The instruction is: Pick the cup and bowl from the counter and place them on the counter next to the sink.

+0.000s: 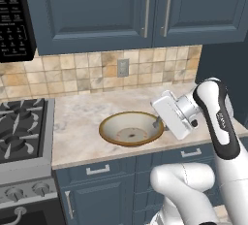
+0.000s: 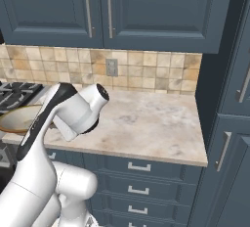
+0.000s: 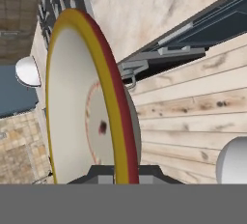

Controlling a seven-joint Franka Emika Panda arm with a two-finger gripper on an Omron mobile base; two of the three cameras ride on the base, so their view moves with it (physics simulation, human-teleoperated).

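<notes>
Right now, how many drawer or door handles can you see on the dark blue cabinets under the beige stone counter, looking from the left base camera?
3. One short horizontal handle below the tan-rimmed bowl, another horizontal handle beside the arm, and a vertical door handle lower left. More may hide behind the robot.

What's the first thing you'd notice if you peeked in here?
The big white robot arm reaching across the blue cabinets, its gripper pinching the rim of a tan-rimmed bowl. The bowl is above the beige marbled counter, just right of the black stovetop.
</notes>
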